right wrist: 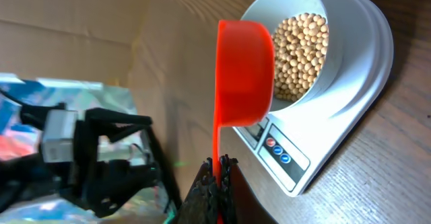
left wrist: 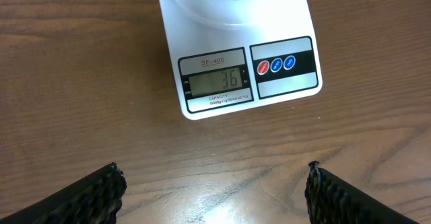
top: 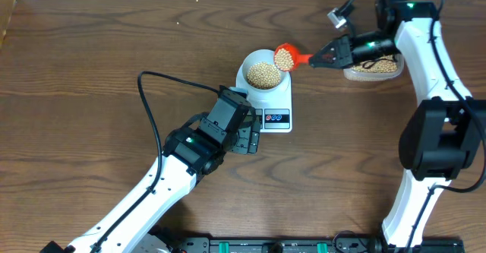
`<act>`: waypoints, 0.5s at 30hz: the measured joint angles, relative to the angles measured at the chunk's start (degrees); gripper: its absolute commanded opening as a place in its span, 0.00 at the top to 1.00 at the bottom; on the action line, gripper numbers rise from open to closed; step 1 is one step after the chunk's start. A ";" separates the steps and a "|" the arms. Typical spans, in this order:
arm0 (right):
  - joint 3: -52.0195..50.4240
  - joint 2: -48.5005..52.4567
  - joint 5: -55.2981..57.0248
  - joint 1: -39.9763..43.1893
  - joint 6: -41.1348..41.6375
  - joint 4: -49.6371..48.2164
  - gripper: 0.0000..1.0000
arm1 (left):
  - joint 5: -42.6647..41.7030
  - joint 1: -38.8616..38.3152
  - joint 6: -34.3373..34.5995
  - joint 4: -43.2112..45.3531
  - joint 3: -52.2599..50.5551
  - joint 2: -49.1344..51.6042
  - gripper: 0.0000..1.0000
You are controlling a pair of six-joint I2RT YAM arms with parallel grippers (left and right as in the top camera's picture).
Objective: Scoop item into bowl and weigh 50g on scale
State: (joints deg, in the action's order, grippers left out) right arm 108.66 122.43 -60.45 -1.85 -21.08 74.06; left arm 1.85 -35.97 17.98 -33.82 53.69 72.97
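The white scale [top: 278,105] sits mid-table with the white bowl [top: 254,58] on it, holding a heap of tan beans [top: 264,74]. Its display [left wrist: 217,81] reads 36. My right gripper [top: 313,59] is shut on the handle of an orange scoop [top: 286,56], which holds beans and hangs tilted at the bowl's right rim. The right wrist view shows the scoop [right wrist: 244,72] from the side, beside the bowl [right wrist: 316,83] of beans [right wrist: 298,54], with the gripper [right wrist: 217,165] clamped on the handle. My left gripper [left wrist: 215,183] stands open just in front of the scale [left wrist: 296,83], holding nothing.
A clear plastic container [top: 373,68] of beans sits to the right of the scale, under the right arm. The left arm's black cable [top: 152,109] loops over the table left of the scale. The scale's red and blue buttons [left wrist: 276,65] face the left gripper.
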 measured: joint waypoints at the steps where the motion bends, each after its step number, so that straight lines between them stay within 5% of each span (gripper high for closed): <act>1: 0.00 0.00 0.83 -0.55 0.42 -0.66 0.99 | 0.02 0.00 0.00 0.00 0.00 0.00 0.12; 15: 0.00 0.00 11.02 -7.10 7.06 -7.61 0.99 | 0.02 0.00 0.00 0.00 0.00 0.00 0.12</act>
State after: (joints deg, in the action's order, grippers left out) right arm 108.66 122.43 -49.43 -8.95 -14.02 66.46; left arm 1.87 -35.97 17.98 -33.82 53.69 72.97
